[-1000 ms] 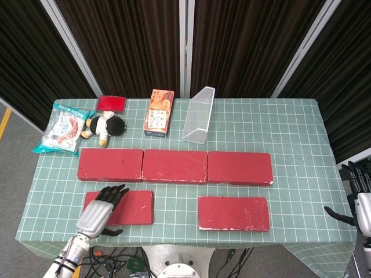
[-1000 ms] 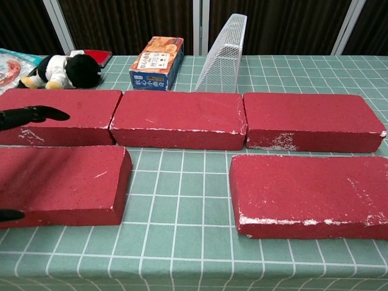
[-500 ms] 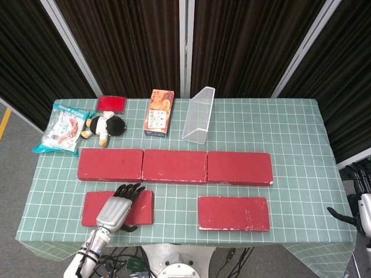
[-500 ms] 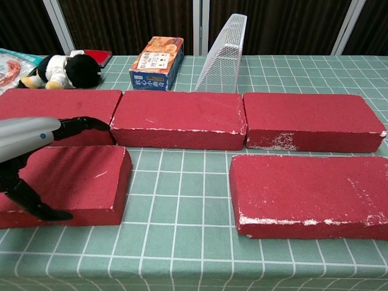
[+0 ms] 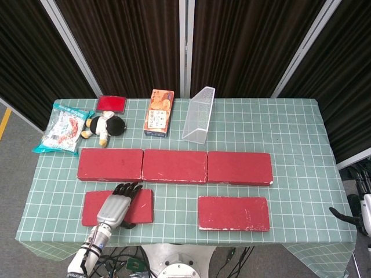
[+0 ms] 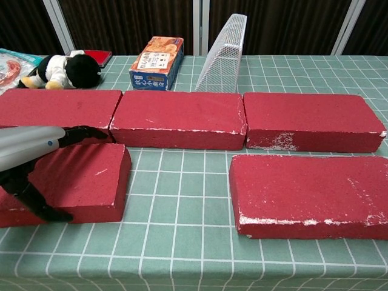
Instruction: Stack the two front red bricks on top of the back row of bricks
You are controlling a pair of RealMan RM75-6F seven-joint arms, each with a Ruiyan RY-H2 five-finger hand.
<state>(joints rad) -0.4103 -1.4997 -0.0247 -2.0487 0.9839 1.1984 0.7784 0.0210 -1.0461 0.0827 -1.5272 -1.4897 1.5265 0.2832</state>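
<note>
Back row: three flat rectangular red bricks, left (image 5: 110, 164), middle (image 5: 174, 166) and right (image 5: 240, 168), lying end to end across the table, touching or nearly so, faces scuffed with white chipping along the edges. Front left red brick (image 5: 143, 206): flat, just before the left and middle back bricks, partly covered. Front right red brick (image 5: 233, 213): flat, white-chipped near edge, just before the right back brick.

left robot hand (image 5: 116, 205): silver back | black fingers (image 5: 130, 187)
</note>
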